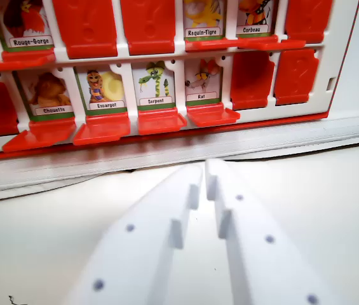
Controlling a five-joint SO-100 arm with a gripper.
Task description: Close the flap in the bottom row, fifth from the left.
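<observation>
The white plastic pincer (205, 166) lay nearest the camera, its two jaws drawn almost together with only a thin slit between them, holding nothing, above the pale desk (331, 190). Beyond it stood the red-and-white plastic flap board (341, 57). In its bottom row four red flaps lay open, showing Chouette, Escargot, Serpent and the Rat card (203, 81). The Rat card's open red flap (212, 115) sat just past the pincer tips. To that flap's right, two closed red flaps (252, 79) stood upright.
</observation>
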